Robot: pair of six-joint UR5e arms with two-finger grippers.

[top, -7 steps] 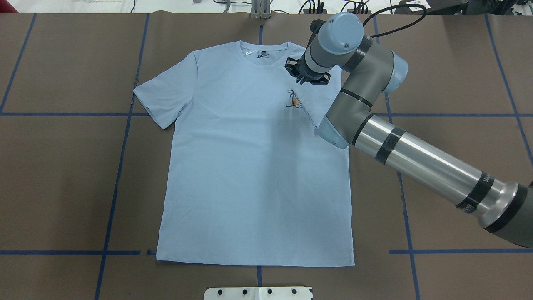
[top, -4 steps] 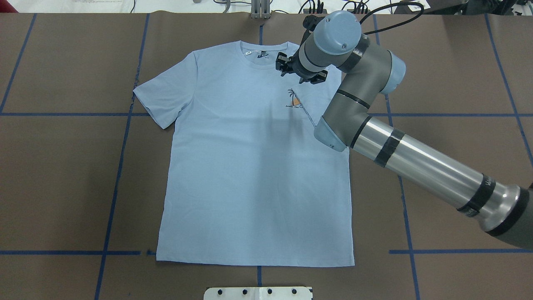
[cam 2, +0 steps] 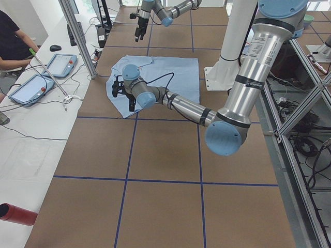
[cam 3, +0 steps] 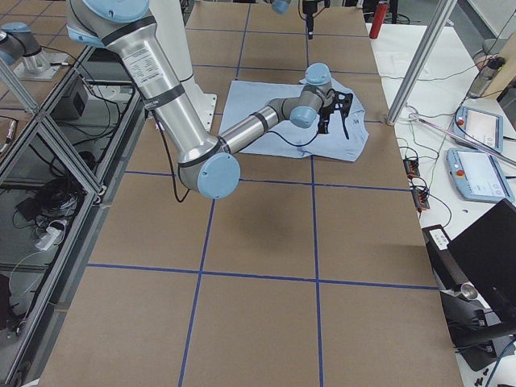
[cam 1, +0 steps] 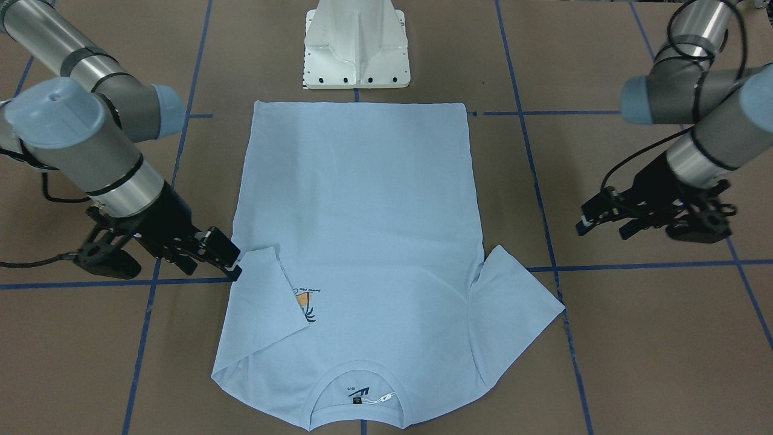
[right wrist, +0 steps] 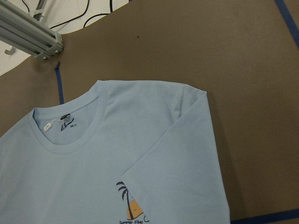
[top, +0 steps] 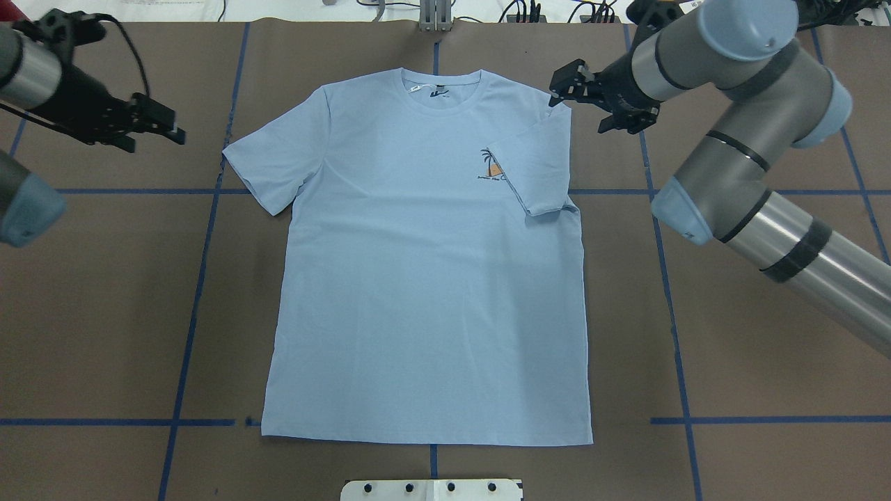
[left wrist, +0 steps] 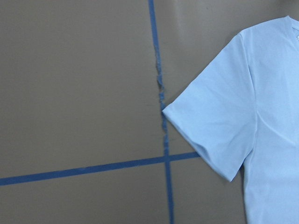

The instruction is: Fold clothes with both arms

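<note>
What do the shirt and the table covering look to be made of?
T-shirt: soft matte knit, probably cotton jersey; it lies limp, with a ribbed collar. Table covering: matte brown sheet, perhaps paper; its wavy far edge shows white beneath.

Brown desk (top: 104, 313) gridded with blue tape lines (top: 111, 422). White pedestal base (cam 1: 356, 45) at one edge, aluminium extrusion (right wrist: 30, 39) at the opposite. White side table (cam 2: 31, 134): teach pendants (cam 2: 30, 88), mouse (cam 2: 55, 48), red cylinder (cam 2: 18, 214); operator (cam 2: 13, 39) beside it.
</note>
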